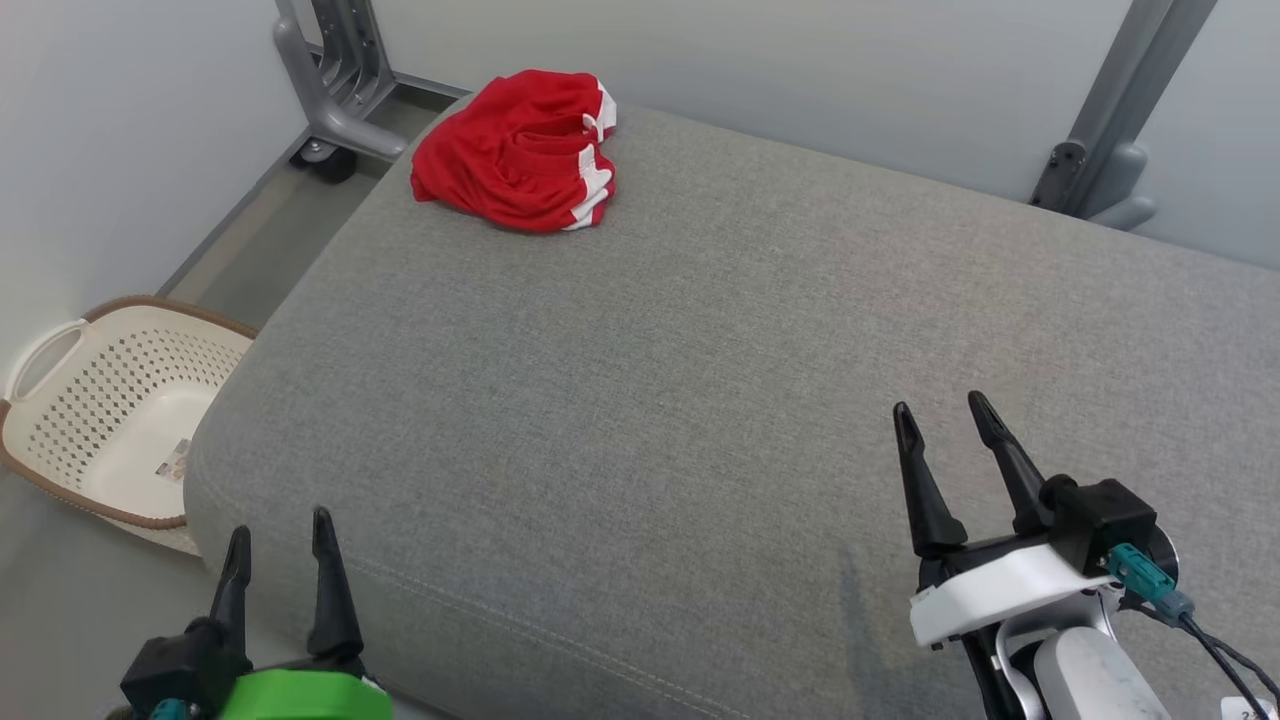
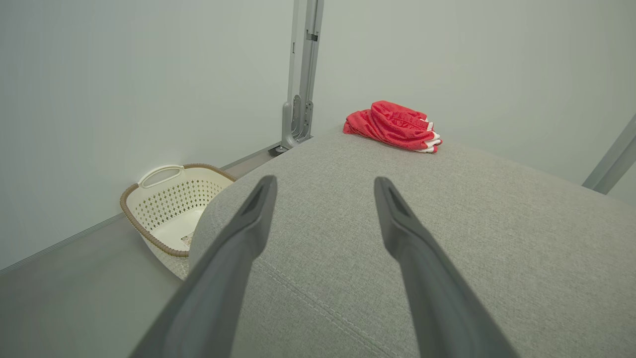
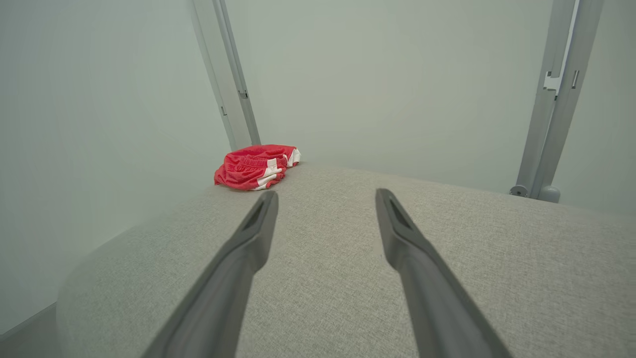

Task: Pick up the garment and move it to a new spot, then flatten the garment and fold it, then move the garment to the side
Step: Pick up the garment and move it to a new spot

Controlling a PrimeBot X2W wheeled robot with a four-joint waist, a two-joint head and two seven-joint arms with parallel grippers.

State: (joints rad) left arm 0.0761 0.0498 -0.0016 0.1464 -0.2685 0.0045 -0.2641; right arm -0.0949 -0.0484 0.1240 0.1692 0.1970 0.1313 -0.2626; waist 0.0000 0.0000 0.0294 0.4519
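Shorts (image 1: 515, 150) bunched at far left corner of couch (image 1: 700, 400): likely light, limp, slippery; pinch a raised fold. Left hand (image 1: 280, 521) and right hand (image 1: 940, 402), near edge, gape empty.

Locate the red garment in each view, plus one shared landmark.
Head view: garment upper left, on the cushion's far left corner.
Left wrist view: garment upper right of centre, at the cushion's far edge.
Right wrist view: garment left of centre, at the far edge.
Shared landmark: the grey metal post just behind it.
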